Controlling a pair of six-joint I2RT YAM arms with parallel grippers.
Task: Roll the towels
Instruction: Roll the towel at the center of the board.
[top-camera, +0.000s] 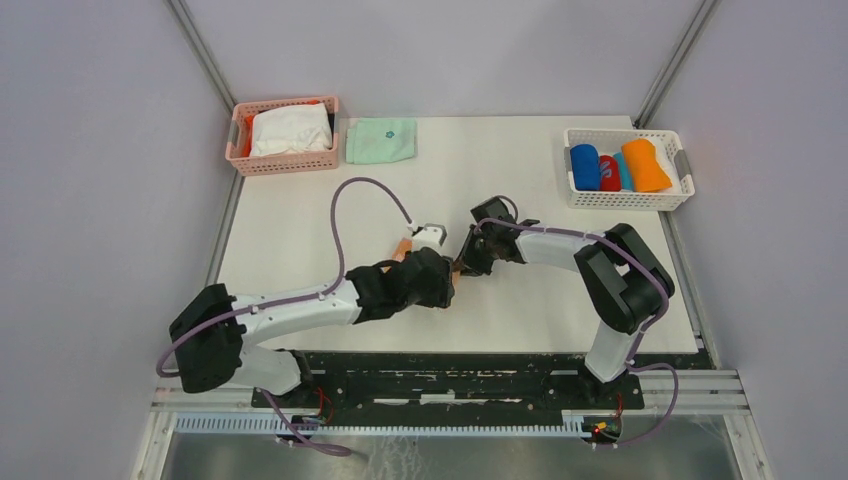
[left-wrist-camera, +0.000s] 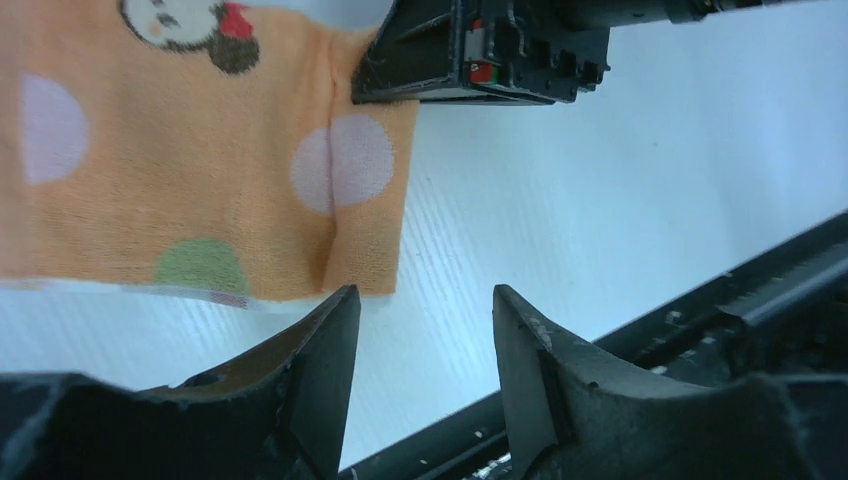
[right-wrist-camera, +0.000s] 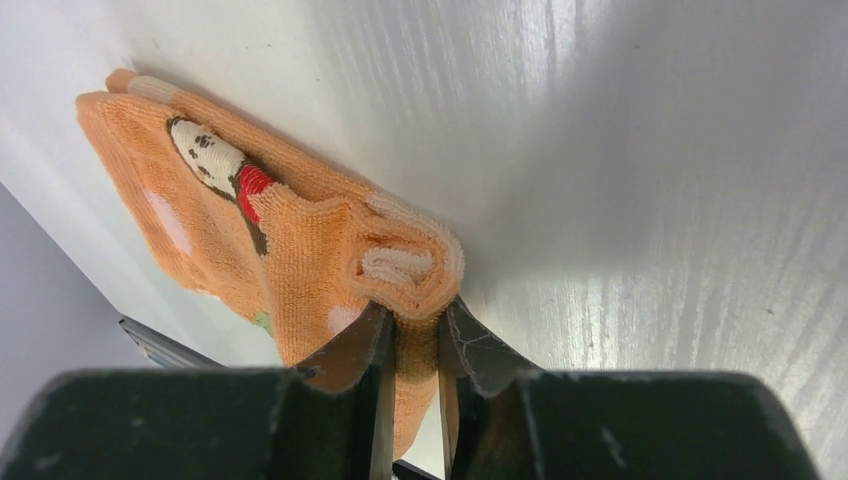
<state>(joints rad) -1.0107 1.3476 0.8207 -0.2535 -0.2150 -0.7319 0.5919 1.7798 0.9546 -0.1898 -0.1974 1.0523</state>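
In the top view the left gripper (top-camera: 440, 280) and right gripper (top-camera: 468, 258) are covering nearly all of the peach towel (top-camera: 404, 247), leaving only a sliver showing. The left wrist picture's top and left edges are cropping the towel and its printed figure (left-wrist-camera: 190, 30). The right gripper's fingers (right-wrist-camera: 355, 355) are hiding the fold they are pinching. In the far-left pink basket (top-camera: 285, 163), white cloth (top-camera: 290, 130) is burying an orange item (top-camera: 246, 130).

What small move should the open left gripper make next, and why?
Probably the left gripper should slide onto the peach dotted cloth towel and pin it: it stands open just off the edge, while the right gripper pinches its rolled end.
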